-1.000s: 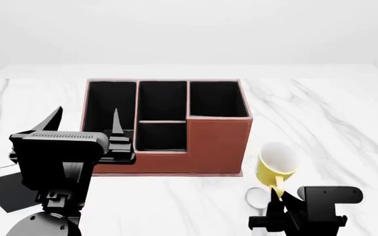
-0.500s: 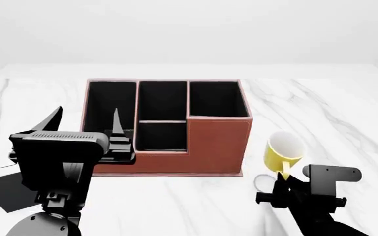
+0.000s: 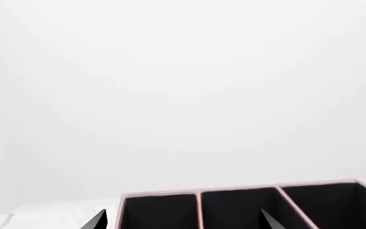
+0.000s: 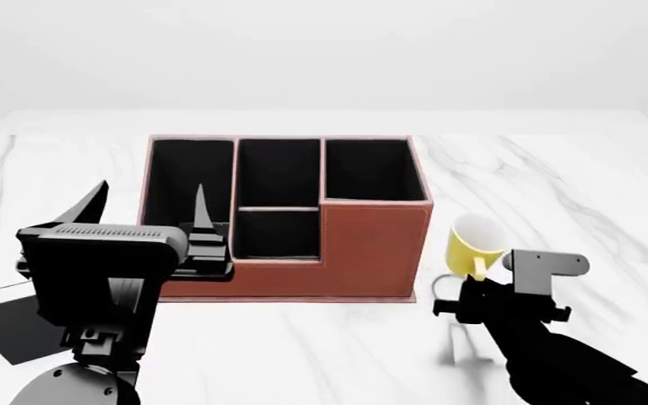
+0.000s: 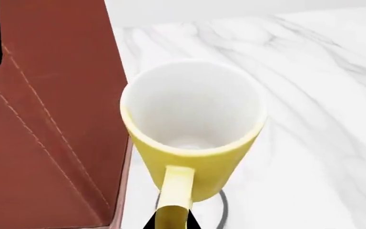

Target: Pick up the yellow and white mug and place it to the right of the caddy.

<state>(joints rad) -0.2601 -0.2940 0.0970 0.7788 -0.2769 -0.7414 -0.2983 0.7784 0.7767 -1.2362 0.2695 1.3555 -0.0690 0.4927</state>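
Observation:
The yellow and white mug (image 4: 472, 243) hangs by its handle just right of the caddy (image 4: 301, 219), close to its taller right corner, a little above the marble table (image 4: 572, 202). My right gripper (image 4: 478, 283) is shut on the mug's handle. In the right wrist view the mug (image 5: 196, 138) opens toward the camera, white inside, with the caddy's reddish-brown wall (image 5: 49, 119) beside it; my right gripper (image 5: 172, 223) pinches the yellow handle. My left gripper (image 4: 144, 211) is open and empty at the caddy's left side. In the left wrist view its two fingertips (image 3: 97, 222) stand wide apart before the caddy (image 3: 247, 210).
A flat black book-like box (image 4: 9, 325) lies on the table at the left, partly behind my left arm. The white wall rises behind the table's far edge.
My right gripper has carried the mug away from me, closer to the caddy's right wall. The left arm has not moved.

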